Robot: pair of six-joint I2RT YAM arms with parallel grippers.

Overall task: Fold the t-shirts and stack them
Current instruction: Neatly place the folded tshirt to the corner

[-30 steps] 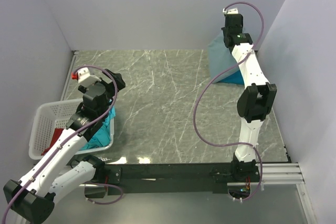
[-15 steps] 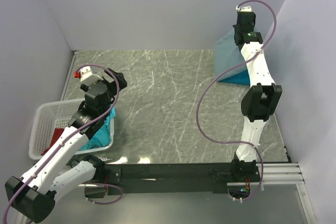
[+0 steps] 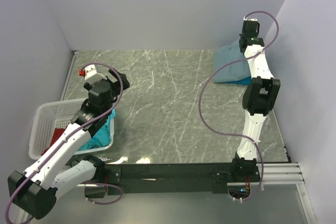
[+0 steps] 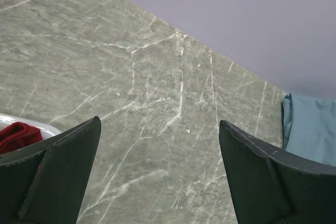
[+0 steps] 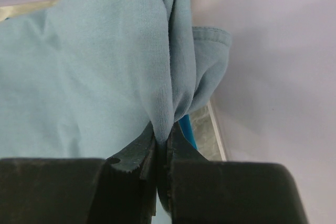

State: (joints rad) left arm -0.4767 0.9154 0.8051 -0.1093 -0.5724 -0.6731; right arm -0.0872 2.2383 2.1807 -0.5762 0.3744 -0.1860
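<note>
The right hand [image 5: 163,142] is clamping a bunched fold of the soft dusty grey-blue cloth t-shirt [image 3: 230,64] in the top view's upper right, cloth spreading leftward over the marbled grey desk [image 3: 168,103], while the far-off left hand [image 4: 160,124] is hovering, spread apart.

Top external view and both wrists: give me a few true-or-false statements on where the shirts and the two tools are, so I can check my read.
1. The right tool is shut on a fold of the grey-blue shirt. True.
2. The left tool holds the red shirt. False: it is open and empty, over the table.
3. The grey-blue shirt lies at the table's far right corner. True.
4. The basket holds nothing. False: the red shirt and a turquoise shirt lie in it.
</note>
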